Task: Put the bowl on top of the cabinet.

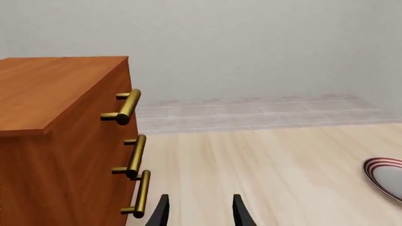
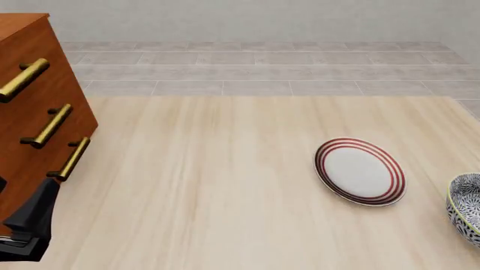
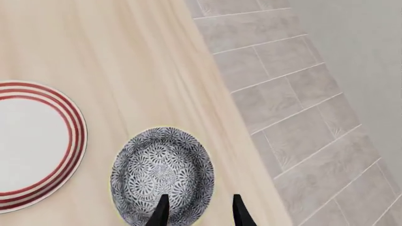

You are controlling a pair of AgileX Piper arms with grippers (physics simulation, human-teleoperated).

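Note:
The bowl (image 3: 162, 172), black-and-white floral with a pale rim, stands upright on the table near its right edge and is cut off at the side of the front view (image 2: 466, 215). My right gripper (image 3: 199, 214) is open above it. One fingertip lies over the bowl's inside and the other past its rim; I cannot tell if they touch. The reddish-brown cabinet (image 2: 34, 107) with brass bar handles stands at the far left. My left gripper (image 1: 199, 214) is open and empty, low beside the cabinet's (image 1: 56, 141) handle face.
A white plate with red rings (image 2: 360, 170) lies flat on the table just left of the bowl, and shows in both wrist views (image 3: 31, 141) (image 1: 386, 175). A dark part of my left arm (image 2: 30, 225) sits at the cabinet's front corner. Grey floor tiles lie beyond the table's edges.

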